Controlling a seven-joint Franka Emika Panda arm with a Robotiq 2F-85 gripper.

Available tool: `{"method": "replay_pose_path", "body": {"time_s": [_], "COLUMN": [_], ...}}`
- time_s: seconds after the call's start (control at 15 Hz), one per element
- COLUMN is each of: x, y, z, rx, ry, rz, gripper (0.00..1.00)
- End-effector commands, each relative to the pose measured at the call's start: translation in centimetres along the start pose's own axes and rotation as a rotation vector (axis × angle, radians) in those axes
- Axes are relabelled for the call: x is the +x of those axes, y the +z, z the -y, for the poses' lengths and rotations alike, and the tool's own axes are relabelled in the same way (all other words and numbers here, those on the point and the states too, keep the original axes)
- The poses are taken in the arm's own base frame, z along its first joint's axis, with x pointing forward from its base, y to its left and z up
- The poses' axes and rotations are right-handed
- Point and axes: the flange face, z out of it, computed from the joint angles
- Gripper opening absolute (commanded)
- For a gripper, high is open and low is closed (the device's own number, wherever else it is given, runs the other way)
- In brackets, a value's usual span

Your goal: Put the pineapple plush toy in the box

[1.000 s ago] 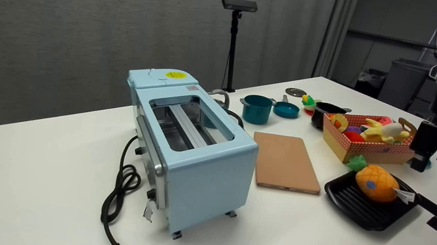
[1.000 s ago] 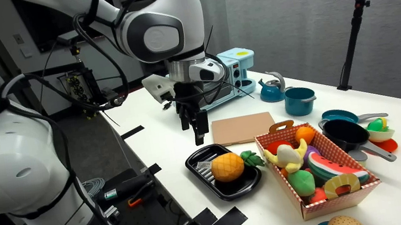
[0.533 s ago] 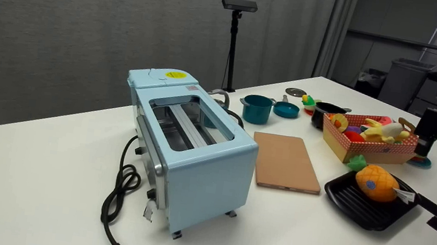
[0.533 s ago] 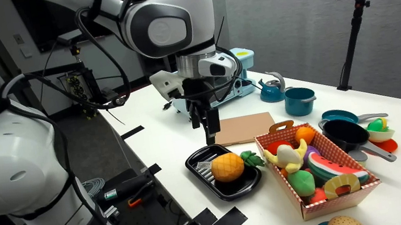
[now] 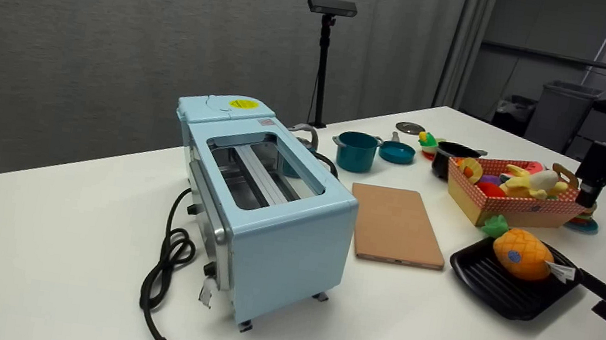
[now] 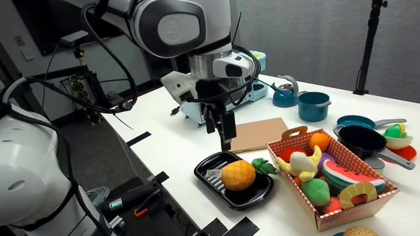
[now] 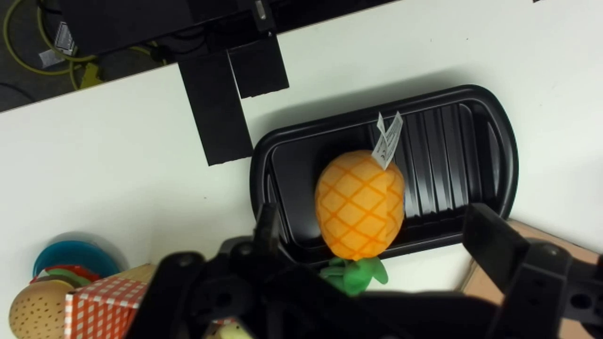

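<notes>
Gripper hung released, spread wide. Lower, near it, pineapple plush toy lay in black pan. Off to its side, box held toy food.

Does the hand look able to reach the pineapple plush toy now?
Likely yes: the hand is open, with nothing visible between it and the pineapple plush toy, though the black grill pan's rim may crowd a low grasp.
</notes>
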Motion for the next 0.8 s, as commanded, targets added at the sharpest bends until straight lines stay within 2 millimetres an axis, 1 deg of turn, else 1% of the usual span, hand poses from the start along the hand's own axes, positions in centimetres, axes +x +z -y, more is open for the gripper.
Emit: {"method": "replay_pose_path", "body": {"time_s": [0.0,0.07,0.13,0.4,0.47,0.53,0.73], "x": [0.6,0.4,0.1,0.2,0.0,0.1,0.0], "y": [-0.1,-0.5,0.0,0.0,0.4,0.8,2.7], "z": [-0.5,-0.1,0.0,0.0,0.4,0.4,0.8], "rx": [0.001,0.012,0.0,0.0,-0.012,-0.022,-0.032], "ry": [-0.011,-0.021,-0.004,-0.01,-0.021,-0.016,-0.029], "rz": [-0.008,-0.005,0.004,0.001,0.005,0.018,0.071], "gripper": [1.0,1.0,1.0,1.0,1.0,1.0,1.0]}}
